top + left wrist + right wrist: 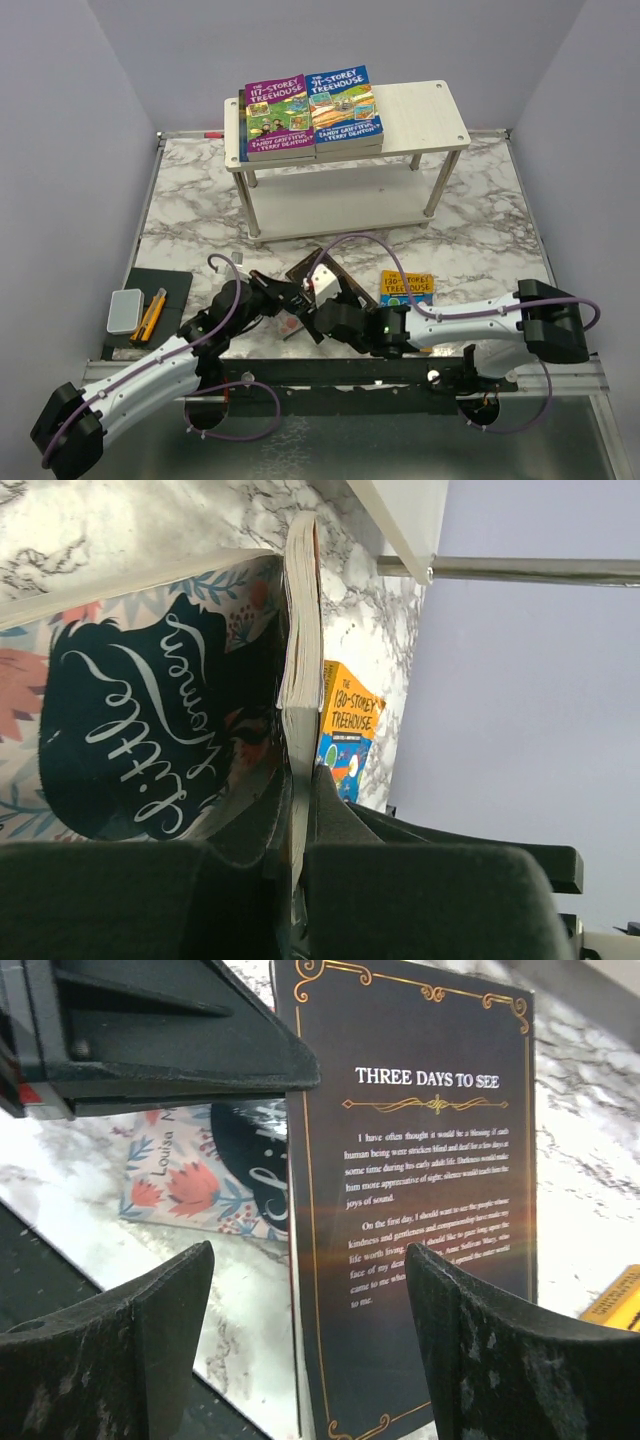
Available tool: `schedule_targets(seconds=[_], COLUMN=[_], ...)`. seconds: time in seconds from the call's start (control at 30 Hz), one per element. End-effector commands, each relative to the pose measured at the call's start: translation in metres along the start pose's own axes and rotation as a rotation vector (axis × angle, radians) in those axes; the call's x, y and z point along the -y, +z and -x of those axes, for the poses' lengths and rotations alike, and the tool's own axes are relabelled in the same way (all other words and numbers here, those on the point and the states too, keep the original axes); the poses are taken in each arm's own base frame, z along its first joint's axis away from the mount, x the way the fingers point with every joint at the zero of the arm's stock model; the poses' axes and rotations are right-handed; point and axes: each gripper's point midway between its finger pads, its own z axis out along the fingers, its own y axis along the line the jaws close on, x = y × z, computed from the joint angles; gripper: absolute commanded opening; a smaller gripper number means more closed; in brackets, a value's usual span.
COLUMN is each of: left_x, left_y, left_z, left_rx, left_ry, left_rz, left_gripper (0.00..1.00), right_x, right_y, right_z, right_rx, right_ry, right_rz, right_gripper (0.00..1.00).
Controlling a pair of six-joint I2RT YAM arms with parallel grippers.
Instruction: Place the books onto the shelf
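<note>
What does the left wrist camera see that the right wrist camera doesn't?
Only left wrist: the title on the orange 130-Storey Treehouse book. Only right wrist: the back-cover words of the Three Days to See book, and the open right end effector. Both: that dark book, pinched by the left end effector, and the floral Little Women book.
</note>
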Motion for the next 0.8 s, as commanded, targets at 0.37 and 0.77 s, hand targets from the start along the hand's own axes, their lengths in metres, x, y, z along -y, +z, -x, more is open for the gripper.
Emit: schedule_targets(seconds=[0.37, 0.77], left_x=[0.043, 0.05], left_y=[-0.007, -0.007], left_z=[-0.005, -0.005], left_rx=[-0.048, -0.054], left_ry=[0.0, 0.002], left_rz=[-0.108, -0.118], left_gripper=[0.0, 0.0], right_x=[0.026, 0.052], right_y=[0.019, 0.0], right_z=[-0.009, -0.018], right_rx=[0.017, 0.011], right_ry=[-0.133, -0.077], right_rz=[-0.398, -0.569], right_gripper=[0.77, 0.15])
